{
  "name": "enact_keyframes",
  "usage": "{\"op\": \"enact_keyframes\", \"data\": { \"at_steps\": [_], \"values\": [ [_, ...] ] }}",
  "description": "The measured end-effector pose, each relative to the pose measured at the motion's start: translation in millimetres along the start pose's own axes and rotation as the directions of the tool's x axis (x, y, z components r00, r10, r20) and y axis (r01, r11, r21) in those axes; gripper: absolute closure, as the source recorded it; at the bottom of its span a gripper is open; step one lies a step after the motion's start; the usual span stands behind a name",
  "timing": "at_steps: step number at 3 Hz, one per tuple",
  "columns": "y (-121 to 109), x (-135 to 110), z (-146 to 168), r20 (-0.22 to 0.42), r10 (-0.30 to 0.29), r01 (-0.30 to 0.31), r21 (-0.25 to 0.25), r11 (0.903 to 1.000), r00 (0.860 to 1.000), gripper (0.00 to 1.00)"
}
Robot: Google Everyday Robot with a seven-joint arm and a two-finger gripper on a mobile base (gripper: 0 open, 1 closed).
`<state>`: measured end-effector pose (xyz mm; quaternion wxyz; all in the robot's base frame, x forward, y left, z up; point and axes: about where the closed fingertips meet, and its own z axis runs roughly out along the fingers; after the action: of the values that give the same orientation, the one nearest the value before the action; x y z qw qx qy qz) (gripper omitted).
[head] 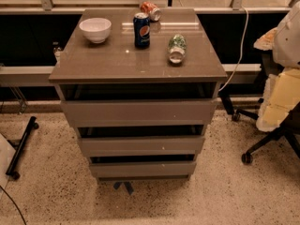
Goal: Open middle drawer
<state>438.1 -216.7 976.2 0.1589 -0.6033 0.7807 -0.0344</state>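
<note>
The middle drawer (pixel 140 145) is a flat, handleless grey-taupe front, the second of three on the cabinet (pixel 136 62) in the centre of the camera view. A dark gap runs along its top edge. The taller top drawer front (pixel 138 111) is above it and the narrowest bottom front (pixel 143 168) is below it. All three fronts look about flush with each other. The gripper is in view at the right edge of this frame.
On the cabinet top stand a white bowl (pixel 95 29), an upright Pepsi can (pixel 141 30), an orange can on its side (pixel 151 10) and a lying green can. An office chair (pixel 276 121) stands right. A black bar (pixel 21 146) lies left on the speckled floor.
</note>
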Motion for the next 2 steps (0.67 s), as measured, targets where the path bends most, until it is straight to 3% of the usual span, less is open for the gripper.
{"op": "enact_keyframes", "data": {
  "at_steps": [1, 2],
  "values": [
    [0, 0, 0, 0.000, 0.000, 0.000, 0.000, 1.0000, 1.000, 0.00],
    [10, -5, 16, 0.043, 0.030, -0.031, 0.023, 0.9992, 0.999, 0.00]
  ]
}}
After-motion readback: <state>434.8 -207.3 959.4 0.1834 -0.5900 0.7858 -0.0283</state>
